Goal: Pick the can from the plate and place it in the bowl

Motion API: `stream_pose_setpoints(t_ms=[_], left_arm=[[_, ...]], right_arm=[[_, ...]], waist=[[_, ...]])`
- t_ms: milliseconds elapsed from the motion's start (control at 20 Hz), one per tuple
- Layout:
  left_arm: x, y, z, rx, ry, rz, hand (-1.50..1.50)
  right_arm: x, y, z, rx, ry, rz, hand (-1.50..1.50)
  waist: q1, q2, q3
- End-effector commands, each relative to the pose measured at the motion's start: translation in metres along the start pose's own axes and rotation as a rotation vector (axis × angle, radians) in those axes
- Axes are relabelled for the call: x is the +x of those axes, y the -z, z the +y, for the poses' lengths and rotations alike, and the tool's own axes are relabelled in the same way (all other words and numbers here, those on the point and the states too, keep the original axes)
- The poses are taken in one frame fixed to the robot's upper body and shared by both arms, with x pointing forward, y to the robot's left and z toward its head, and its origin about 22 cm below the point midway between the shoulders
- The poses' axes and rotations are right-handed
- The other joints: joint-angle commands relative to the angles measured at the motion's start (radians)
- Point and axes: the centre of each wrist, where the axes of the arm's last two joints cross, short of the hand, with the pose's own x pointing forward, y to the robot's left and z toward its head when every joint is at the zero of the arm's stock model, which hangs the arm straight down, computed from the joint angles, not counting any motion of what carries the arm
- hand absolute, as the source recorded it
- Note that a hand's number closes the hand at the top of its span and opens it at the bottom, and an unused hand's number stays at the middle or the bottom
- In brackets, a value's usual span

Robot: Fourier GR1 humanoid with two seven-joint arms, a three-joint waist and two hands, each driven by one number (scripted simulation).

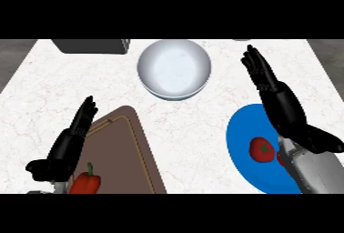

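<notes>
With my right hand (272, 84) raised, fingers straight and released, between the bowl (174, 68) at the bench's far edge and the blue plate (243, 136) holding the red can (261, 149), I judge I should lower it beside the can before closing, left hand (70, 139) resting released.

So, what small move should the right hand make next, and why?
Probably draw the right hand back and lower it toward the red can on the round blue plate. Its fingers are straight and point past the plate, beside the white bowl, so nothing is gripped yet. The left hand rests open by the brown cutting board.
</notes>
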Motion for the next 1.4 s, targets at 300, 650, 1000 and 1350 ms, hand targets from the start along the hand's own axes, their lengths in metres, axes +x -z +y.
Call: stream_pose_setpoints(t_ms=[300, 650, 1000, 1350], left_arm=[[0.032, 0.029, 0.060, 0.245, 0.019, -0.089, 0.00], [0.045, 0.034, 0.099, 0.285, -0.014, -0.107, 0.00], [0.054, 0.048, 0.110, 0.304, -0.006, -0.104, 0.00], [0.037, 0.047, 0.102, 0.309, -0.015, -0.097, 0.00]], right_arm=[[0.057, 0.005, -0.012, 0.449, -0.315, -0.120, -1.50], [0.065, -0.127, 0.001, 0.258, -0.116, -0.178, -1.50], [0.115, -0.135, -0.072, 0.301, -0.467, -0.088, -1.50], [0.164, -0.117, -0.118, 0.488, -0.747, 0.165, -1.50]], waist=[[-0.057, -0.017, -0.004], [-0.053, 0.021, 0.008], [-0.063, 0.023, 0.007], [-0.068, 0.024, 0.005]])
